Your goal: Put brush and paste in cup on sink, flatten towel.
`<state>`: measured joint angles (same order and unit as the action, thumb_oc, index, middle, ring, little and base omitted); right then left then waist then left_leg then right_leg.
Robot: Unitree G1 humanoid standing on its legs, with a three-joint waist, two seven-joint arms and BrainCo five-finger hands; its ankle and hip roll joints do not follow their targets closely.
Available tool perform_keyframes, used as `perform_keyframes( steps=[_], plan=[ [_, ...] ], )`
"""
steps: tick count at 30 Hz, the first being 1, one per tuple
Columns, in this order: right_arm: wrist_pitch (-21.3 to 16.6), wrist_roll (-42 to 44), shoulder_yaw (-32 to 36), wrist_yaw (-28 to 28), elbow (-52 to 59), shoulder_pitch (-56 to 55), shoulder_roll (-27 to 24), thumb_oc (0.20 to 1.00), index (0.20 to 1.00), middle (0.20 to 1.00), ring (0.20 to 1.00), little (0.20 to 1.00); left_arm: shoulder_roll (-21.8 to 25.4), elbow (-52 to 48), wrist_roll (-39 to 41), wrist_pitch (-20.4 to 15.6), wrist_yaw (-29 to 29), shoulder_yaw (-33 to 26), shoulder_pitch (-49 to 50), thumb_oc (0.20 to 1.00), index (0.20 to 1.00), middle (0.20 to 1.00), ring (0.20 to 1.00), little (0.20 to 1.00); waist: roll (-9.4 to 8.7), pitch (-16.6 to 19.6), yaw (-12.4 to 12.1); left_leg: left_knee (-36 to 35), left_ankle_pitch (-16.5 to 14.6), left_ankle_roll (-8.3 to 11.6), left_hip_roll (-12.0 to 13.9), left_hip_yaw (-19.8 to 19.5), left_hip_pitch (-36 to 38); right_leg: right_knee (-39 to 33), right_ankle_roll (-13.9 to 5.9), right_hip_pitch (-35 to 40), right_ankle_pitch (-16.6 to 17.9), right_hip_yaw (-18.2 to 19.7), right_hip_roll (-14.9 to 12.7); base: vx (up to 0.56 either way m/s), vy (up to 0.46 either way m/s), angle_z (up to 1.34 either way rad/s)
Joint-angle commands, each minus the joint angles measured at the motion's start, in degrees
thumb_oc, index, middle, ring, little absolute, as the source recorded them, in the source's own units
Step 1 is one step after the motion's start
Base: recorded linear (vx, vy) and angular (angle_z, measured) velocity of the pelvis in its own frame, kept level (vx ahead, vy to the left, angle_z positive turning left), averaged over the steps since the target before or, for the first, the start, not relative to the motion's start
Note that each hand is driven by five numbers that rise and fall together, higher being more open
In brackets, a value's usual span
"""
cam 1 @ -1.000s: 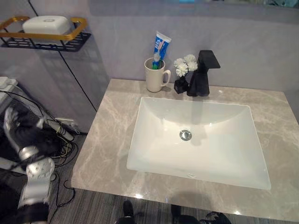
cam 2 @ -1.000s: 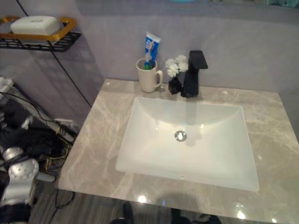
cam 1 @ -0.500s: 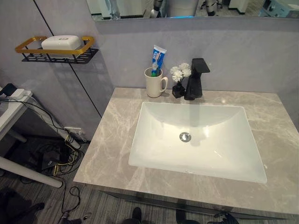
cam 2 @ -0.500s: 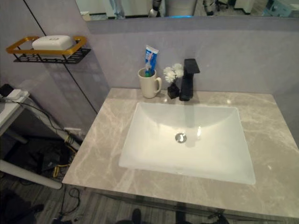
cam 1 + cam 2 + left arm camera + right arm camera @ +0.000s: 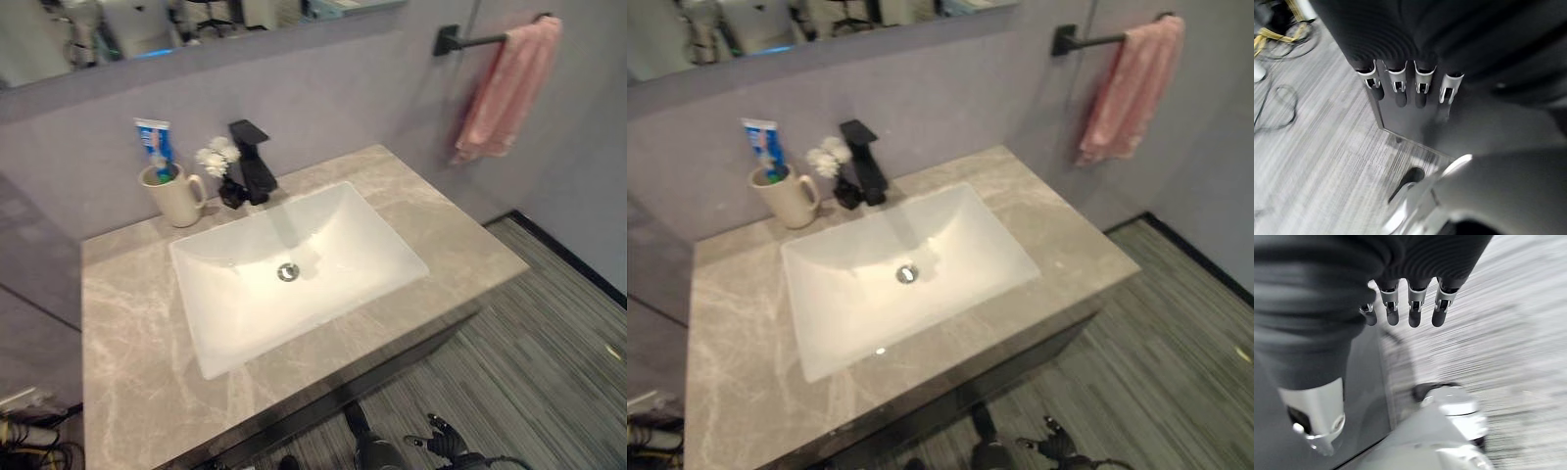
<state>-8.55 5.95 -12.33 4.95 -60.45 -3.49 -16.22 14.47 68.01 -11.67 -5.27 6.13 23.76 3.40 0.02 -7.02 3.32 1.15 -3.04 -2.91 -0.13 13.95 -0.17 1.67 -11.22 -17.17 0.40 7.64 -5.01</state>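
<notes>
Brush (image 5: 163,166) & paste (image 5: 155,143) sit upright in cup (image 5: 178,197) at tabletop (image 5: 127,333) back-left, beside black faucet (image 5: 253,161). Towel (image 5: 505,88) hangs bunched, pink, on wall bar at far right: probably next; spread it evenly w/ both hands. Left hand (image 5: 1409,90) & right hand (image 5: 1406,311) hang low, fingers relaxed, holding nothing.

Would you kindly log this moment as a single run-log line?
toothpaste, toothbrush: in cup on counter | pink towel: bunched on bar | left hand, right hand: open, empty
</notes>
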Motion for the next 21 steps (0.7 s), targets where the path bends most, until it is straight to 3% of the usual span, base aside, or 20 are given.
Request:
perform_keyframes(
  steps=[1, 2, 5, 6, 9, 13, 14, 17, 21],
  plan=[
    [-1.00, 0.63, -0.70, 2.02, 1.11, 1.51, -2.85, 1.000, 1.000, 1.000, 1.000, 1.000, -1.39, -1.30, 0.59, -2.25, 2.45, -2.10, -7.08, 1.000, 1.000, 1.000, 1.000, 1.000, 2.22, -1.95, -0.68, -1.98, 2.27, 1.79, 0.79, -1.66, 1.14, 3.28, 2.12, 4.09, 7.59, -15.90, -5.08, -0.13, 0.041, -1.09],
    [-0.81, 0.72, -0.33, 2.17, 0.44, 1.22, -2.51, 1.000, 1.000, 1.000, 1.000, 1.000, -1.56, -1.70, 0.57, -1.99, 2.36, -2.25, -7.06, 1.000, 1.000, 1.000, 1.000, 1.000, 2.34, -1.75, -1.06, -2.31, 2.44, 1.91, 1.20, -0.16, 1.15, 3.97, 2.52, 5.30, 6.78, -20.31, -6.65, -0.15, 0.026, -1.41],
    [-0.67, 0.21, -0.68, 1.96, 0.47, 0.36, -2.06, 1.000, 1.000, 1.000, 1.000, 1.000, -1.74, -1.34, 1.01, -1.90, 2.53, -3.53, -6.30, 1.000, 1.000, 1.000, 1.000, 1.000, 1.91, -0.99, -1.21, -3.95, 3.18, 2.02, 1.86, 4.53, 1.83, 5.58, 2.23, 8.12, 6.12, -24.49, -7.78, -0.13, -0.039, -1.38],
    [-0.83, 0.29, -0.54, 2.17, 0.72, 0.04, -1.93, 1.000, 1.000, 1.000, 1.000, 1.000, -1.83, -1.14, 1.68, -1.80, 3.02, -4.78, -5.69, 1.000, 1.000, 1.000, 1.000, 1.000, 1.98, -0.34, -2.05, -4.86, 3.07, 2.35, 2.66, 6.75, 2.22, 7.69, 1.41, 10.48, 4.37, -27.91, -8.74, -0.07, -0.069, -0.95],
    [-0.86, 0.51, -0.66, 2.30, 1.45, 0.28, -1.79, 1.000, 1.000, 1.000, 1.000, 1.000, -1.91, -1.50, 2.43, -1.79, 3.06, -5.48, -5.47, 1.000, 1.000, 1.000, 1.000, 1.000, 1.30, 0.45, -2.80, -5.01, 3.72, 2.86, 3.57, 9.90, 2.22, 7.64, 1.25, 12.40, 3.80, -30.54, -8.93, -0.06, -0.143, -1.10],
    [-0.99, 0.79, -1.88, 2.66, 3.67, 0.47, -1.67, 1.000, 1.000, 1.000, 1.000, 1.000, -1.96, -1.92, 3.64, -1.97, 3.61, -6.07, -6.15, 1.000, 1.000, 1.000, 1.000, 1.000, 0.09, 1.35, -2.84, -2.59, 3.39, 3.91, 4.80, 12.21, 1.46, 2.99, 1.31, 14.09, 3.17, -28.43, -6.76, 0.00, -0.234, -0.98],
    [-0.97, 0.44, -2.68, 2.39, 5.17, -0.42, -2.05, 1.000, 1.000, 1.000, 1.000, 1.000, -1.64, -1.37, 4.12, -1.99, 4.01, -6.65, -6.87, 1.000, 1.000, 1.000, 1.000, 1.000, -0.12, 1.50, -2.11, -1.54, 3.89, 4.96, 6.52, 13.10, 1.77, 2.04, 2.38, 14.34, 2.60, -25.86, -4.99, 0.10, -0.270, -0.81],
    [-1.49, -0.13, -2.80, 2.36, 7.02, -1.65, -3.48, 1.000, 1.000, 1.000, 1.000, 1.000, -1.36, -1.97, 4.55, -2.50, 4.17, -7.24, -7.45, 1.000, 1.000, 1.000, 1.000, 1.000, -0.37, 1.06, -0.95, 3.84, 3.61, 6.61, 9.35, 13.19, 1.34, 0.44, 4.02, 15.50, 1.48, -24.01, -2.25, 0.10, -0.318, -0.42],
    [-1.78, -0.77, -3.30, 2.65, 8.87, -1.19, -5.09, 1.000, 1.000, 1.000, 1.000, 1.000, -1.33, -1.68, 6.09, -2.59, 5.19, -8.42, -8.68, 1.000, 1.000, 1.000, 1.000, 1.000, -0.38, -0.66, -0.88, 10.82, 5.91, 8.31, 10.60, 8.85, -1.14, 0.09, 5.47, 16.30, 0.43, -21.51, -0.21, 0.02, -0.161, -0.51]
  ],
)
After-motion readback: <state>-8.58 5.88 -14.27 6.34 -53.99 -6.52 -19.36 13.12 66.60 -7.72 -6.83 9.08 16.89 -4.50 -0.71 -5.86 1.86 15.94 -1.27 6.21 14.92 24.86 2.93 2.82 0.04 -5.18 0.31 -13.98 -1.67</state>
